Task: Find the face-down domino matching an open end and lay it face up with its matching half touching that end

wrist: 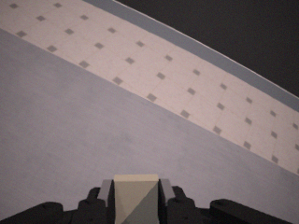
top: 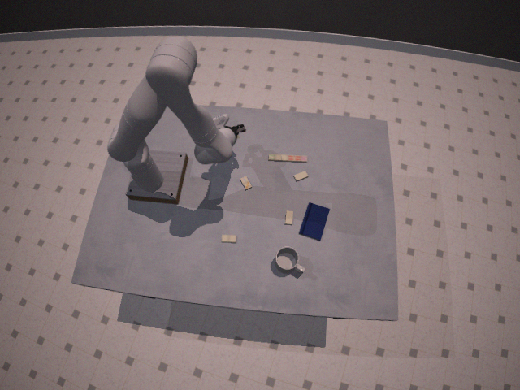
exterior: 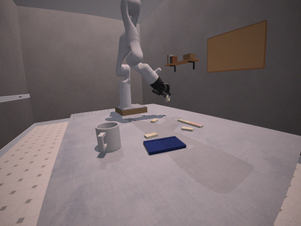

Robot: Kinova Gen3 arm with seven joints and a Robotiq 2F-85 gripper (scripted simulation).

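Note:
My gripper (top: 242, 128) (exterior: 168, 94) is shut on a cream domino (exterior: 168, 98) (wrist: 136, 201), tilted and held well above the table, left of the line. Its marked face cannot be read. The line (top: 288, 158) (exterior: 189, 123) lies straight, with greenish marks at its left end and red-pink marks toward its right end. A domino (top: 245, 183) (exterior: 154, 120) with orange marks lies face up. Plain dominoes lie below the line (top: 301, 175) (exterior: 187, 128) and beside the book (top: 289, 217) (exterior: 151, 135). Another pale domino (top: 228, 238) lies farther left; its face is unclear.
A blue book (top: 314, 221) (exterior: 164, 145) lies right of the plain domino. A grey mug (top: 287, 258) (exterior: 108, 136) stands nearer the front edge. The arm's wooden base (top: 180, 180) (exterior: 132, 111) is at the left of the table.

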